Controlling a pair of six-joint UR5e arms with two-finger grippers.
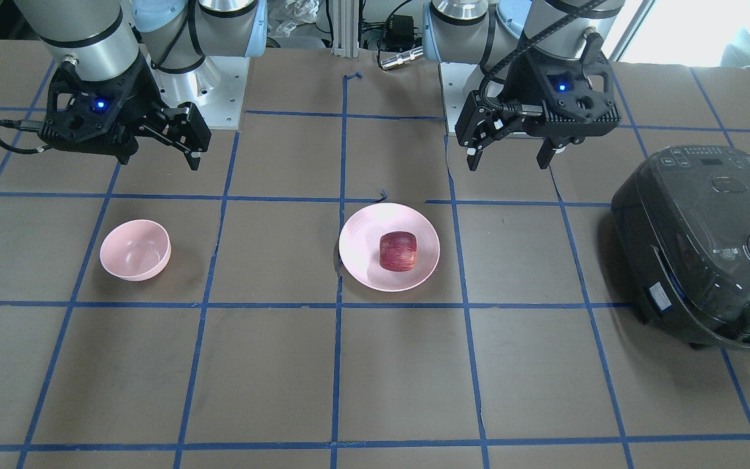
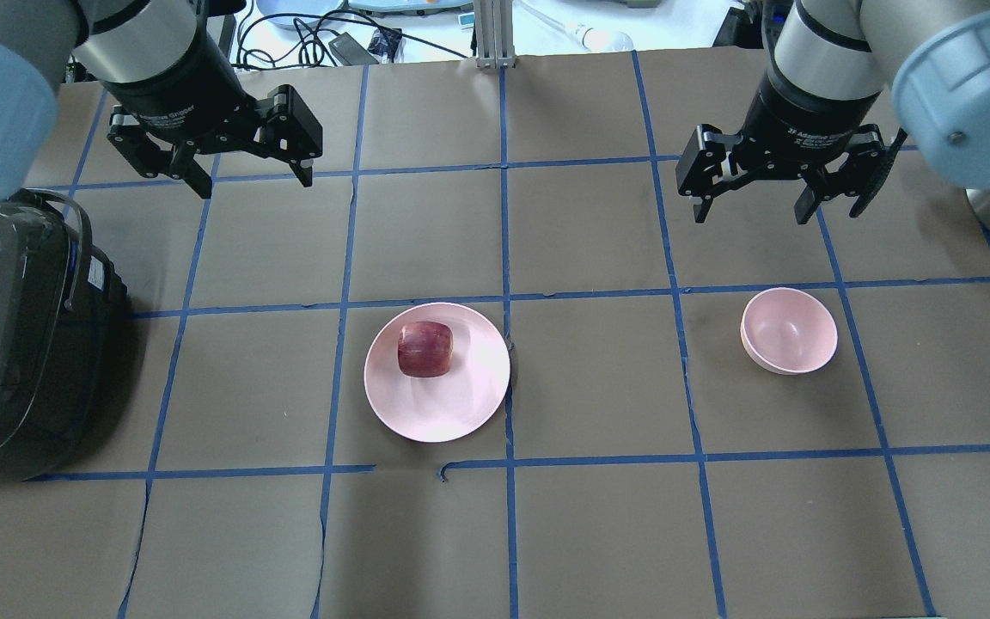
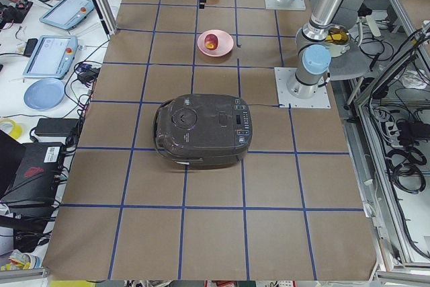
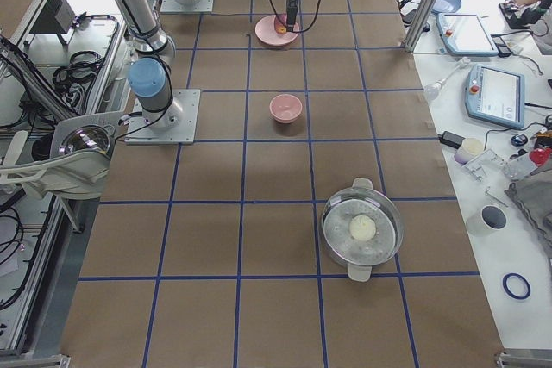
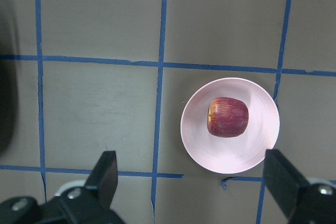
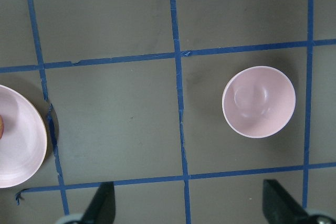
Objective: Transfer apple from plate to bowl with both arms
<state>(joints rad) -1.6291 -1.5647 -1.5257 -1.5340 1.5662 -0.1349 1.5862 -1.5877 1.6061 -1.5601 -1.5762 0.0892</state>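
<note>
While aloft — left gripper [image 2: 254,185], right gripper [image 2: 750,217] agape.

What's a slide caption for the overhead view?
Apple on plate, bowl empty; left gripper and right gripper hover, jaws open.

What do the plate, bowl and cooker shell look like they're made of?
Plate: pale pink, even colour, soft satin sheen with no sharp glare; likely plastic or melamine, matte ceramic not ruled out. Bowl: same pink and finish, thin rim; probably the same material. Cooker: dark, glossy moulded shell with bright reflections; looks like plastic.
</note>
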